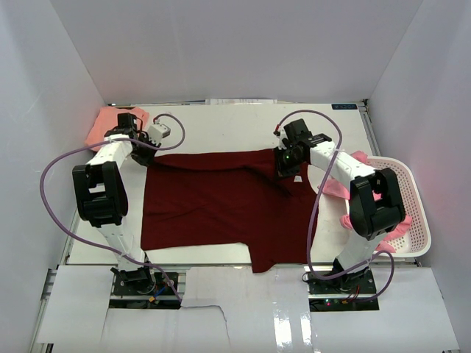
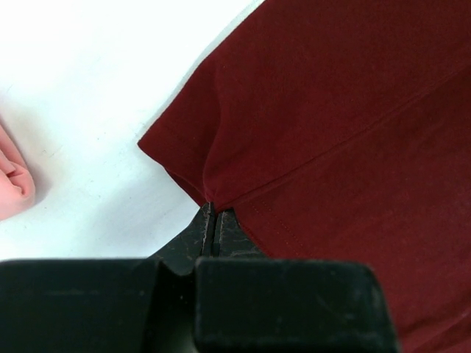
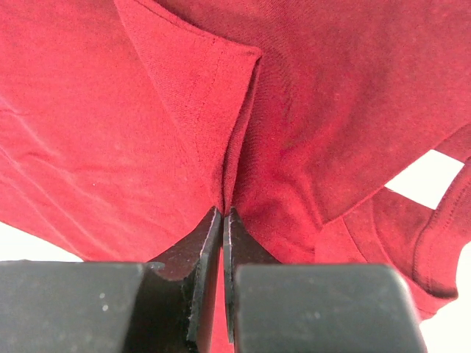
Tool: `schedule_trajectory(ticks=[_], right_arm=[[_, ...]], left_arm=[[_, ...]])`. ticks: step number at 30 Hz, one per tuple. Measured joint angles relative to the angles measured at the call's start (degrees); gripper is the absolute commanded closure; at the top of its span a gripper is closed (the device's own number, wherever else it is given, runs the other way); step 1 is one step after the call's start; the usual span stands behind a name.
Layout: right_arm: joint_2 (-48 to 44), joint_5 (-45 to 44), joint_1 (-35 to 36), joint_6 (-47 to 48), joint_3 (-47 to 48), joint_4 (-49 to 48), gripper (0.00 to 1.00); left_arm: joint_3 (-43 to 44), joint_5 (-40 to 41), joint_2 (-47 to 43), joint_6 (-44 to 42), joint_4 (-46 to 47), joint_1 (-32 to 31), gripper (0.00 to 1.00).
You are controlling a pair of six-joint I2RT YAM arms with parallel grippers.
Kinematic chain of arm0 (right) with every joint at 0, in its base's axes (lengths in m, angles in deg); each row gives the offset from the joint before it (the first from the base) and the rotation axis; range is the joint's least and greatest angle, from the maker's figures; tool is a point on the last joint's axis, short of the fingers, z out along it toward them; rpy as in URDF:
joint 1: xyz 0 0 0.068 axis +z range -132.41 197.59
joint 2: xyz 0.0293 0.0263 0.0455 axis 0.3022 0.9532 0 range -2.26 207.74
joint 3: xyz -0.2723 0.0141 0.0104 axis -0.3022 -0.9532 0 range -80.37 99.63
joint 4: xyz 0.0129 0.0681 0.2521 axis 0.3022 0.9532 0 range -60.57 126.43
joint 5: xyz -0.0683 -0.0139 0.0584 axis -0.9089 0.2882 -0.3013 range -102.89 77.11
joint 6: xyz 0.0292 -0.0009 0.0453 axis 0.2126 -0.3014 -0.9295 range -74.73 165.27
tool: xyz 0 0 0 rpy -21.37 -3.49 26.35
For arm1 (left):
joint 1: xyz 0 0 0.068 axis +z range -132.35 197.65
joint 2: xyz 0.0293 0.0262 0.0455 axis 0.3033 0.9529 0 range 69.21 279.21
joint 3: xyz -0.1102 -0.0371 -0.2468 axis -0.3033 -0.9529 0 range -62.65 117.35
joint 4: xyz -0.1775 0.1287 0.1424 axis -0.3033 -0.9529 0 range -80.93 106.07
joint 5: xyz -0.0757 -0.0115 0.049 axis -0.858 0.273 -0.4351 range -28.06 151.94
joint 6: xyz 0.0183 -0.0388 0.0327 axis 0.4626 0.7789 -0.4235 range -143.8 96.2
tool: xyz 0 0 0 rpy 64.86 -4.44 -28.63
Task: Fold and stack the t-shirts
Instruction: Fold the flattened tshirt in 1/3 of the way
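A dark maroon t-shirt (image 1: 213, 202) lies spread on the white table. My left gripper (image 1: 147, 156) is shut on its far left corner, pinching a fold of the hem (image 2: 210, 193). My right gripper (image 1: 284, 166) is shut on its far right part, pinching a ridge of the cloth (image 3: 228, 176). A salmon pink t-shirt (image 1: 103, 125) lies folded at the far left corner; its edge shows in the left wrist view (image 2: 13, 187). Brighter pink shirts (image 1: 390, 228) lie in and over the basket at the right.
A white mesh basket (image 1: 416, 213) stands at the table's right edge, behind my right arm. White walls close in the table at the back and sides. Purple cables loop from both arms over the table.
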Motion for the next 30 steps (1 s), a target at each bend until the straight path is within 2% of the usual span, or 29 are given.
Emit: schedule_trajectory(ticks=[22, 30], right_arm=[[-5.57, -1.95, 0.04, 0.72, -0.37, 3.43, 0.92], [-6.80, -1.46, 0.09, 0.68, -4.35, 3.74, 0.92]], left_arm=[[-1.95, 1.11, -3.80, -2.01, 0.81, -1.09, 1.00], [-4.37, 2.38, -4.68, -1.99, 1.64, -1.11, 1.00]])
